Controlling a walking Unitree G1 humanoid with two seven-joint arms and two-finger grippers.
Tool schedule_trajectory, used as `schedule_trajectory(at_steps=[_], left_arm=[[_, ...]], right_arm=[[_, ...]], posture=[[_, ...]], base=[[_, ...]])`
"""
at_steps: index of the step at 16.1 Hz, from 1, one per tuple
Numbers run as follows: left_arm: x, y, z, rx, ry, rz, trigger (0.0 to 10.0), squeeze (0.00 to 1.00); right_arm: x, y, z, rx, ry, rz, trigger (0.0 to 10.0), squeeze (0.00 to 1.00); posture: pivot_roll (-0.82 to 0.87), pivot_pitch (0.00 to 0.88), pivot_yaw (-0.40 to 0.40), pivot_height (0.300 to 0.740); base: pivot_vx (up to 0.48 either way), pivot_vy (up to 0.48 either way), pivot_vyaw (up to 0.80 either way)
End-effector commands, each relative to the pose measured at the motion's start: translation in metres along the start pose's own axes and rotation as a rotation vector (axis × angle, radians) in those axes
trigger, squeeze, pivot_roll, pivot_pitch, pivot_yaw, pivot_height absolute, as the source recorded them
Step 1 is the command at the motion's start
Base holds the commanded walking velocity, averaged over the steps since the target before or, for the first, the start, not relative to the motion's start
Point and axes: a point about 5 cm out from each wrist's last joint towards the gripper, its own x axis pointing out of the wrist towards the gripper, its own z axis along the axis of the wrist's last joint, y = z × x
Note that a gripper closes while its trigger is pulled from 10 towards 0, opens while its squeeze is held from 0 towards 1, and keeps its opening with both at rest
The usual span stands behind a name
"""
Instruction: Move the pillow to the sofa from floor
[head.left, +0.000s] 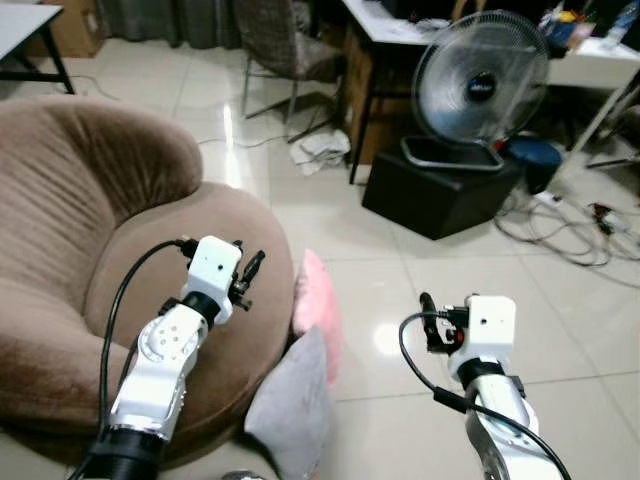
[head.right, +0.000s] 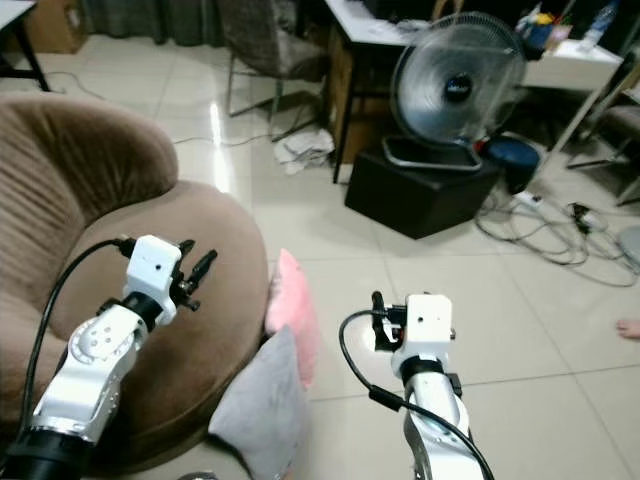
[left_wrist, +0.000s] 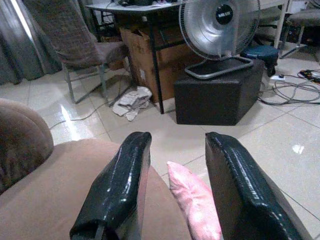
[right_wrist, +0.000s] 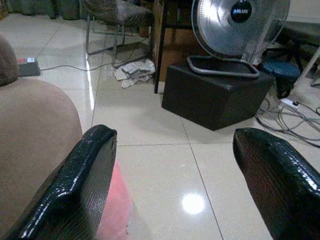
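Two pillows, one pink pillow (head.left: 315, 300) and one grey pillow (head.left: 295, 405), stand on the floor propped against the one brown sofa (head.left: 90, 300), likely soft and light, best pinched at an upper edge, between the spread, empty left gripper (head.left: 250, 272) and right gripper (right_wrist: 170, 185).

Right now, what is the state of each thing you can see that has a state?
pink pillow: on the floor, leaning against the sofa, not held
grey pillow: on the floor, leaning against the sofa
left gripper: open, over the sofa seat
right gripper: open, over the floor
fan: upright on a black box
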Motion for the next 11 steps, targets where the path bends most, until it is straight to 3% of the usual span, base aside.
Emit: schedule_trajectory(at_steps=[1,11], left_arm=[[0.0018,-0.0091,0.0009,0.000,-0.007,-0.037,10.0,0.00],[-0.0001,-0.0142,-0.0020,0.015,0.004,-0.063,10.0,0.00]], right_arm=[[-0.0032,-0.0096,-0.0011,-0.004,0.007,-0.030,10.0,0.00],[-0.0080,-0.0110,-0.0040,-0.003,0.022,-0.032,10.0,0.00]], posture=[[0.06,0.024,-0.071,0.700],[0.05,0.039,-0.077,0.600]], base=[[0.000,0.000,0.00],[0.000,0.000,0.00]])
